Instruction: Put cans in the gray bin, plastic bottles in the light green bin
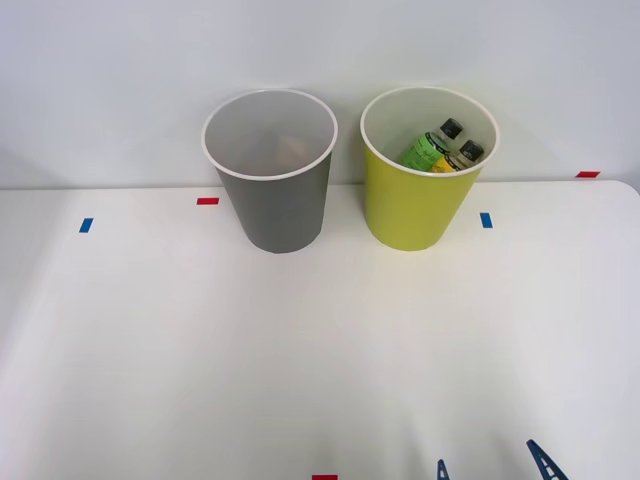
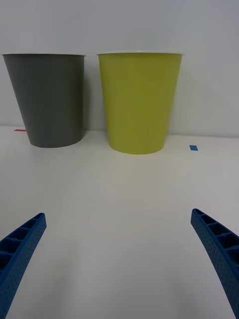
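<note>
At the far side of the white surface (image 1: 200,350), against the wall, the gray bin (image 1: 272,170) is stood upright on the left with its mouth open to receive cans. Something pale and indistinct is glimpsed low inside it, but whether this is the red can cannot be told. Just beside it, a narrow gap apart, the light green bin (image 1: 420,190) is stood likewise, and two black-capped plastic bottles are seen leaning inside it: the green-labelled bottle (image 1: 428,150) and, touching it to the right, the yellow-orange-labelled bottle (image 1: 458,160). The bottle sorting is judged done. The right claw (image 1: 492,465) is held low at the near edge, spread wide and carrying nothing. Both bins and the bottles lie well apart from it, straight ahead across bare surface.
</note>
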You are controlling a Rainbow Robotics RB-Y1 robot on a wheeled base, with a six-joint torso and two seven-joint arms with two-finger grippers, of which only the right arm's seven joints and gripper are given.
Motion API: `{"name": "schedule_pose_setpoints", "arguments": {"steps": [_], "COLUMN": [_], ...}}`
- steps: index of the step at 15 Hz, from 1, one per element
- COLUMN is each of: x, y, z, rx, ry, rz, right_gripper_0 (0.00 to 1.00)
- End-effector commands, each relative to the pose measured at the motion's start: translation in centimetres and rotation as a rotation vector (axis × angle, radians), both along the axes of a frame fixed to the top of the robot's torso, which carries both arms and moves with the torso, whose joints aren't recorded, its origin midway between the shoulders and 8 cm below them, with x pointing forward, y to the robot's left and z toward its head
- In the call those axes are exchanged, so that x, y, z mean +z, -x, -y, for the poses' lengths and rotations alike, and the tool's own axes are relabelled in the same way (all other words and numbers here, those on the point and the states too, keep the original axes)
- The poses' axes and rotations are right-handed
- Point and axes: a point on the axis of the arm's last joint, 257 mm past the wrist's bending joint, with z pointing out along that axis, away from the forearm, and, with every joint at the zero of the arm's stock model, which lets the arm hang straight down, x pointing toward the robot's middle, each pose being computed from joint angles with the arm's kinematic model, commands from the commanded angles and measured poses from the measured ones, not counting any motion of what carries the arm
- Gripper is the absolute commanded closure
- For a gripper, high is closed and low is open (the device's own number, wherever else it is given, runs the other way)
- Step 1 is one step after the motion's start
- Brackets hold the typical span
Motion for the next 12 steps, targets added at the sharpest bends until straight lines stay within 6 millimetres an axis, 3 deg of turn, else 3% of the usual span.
{"name": "schedule_pose_setpoints", "arguments": {"steps": [1,12], "x": [-0.02,-0.24], "y": [0.03,0.37], "z": [0.32,0.44], "rx": [-0.004,-0.006], "ry": [0.007,0.013], "rz": [-0.001,-0.011], "right_gripper_0": [0.0,0.0]}}
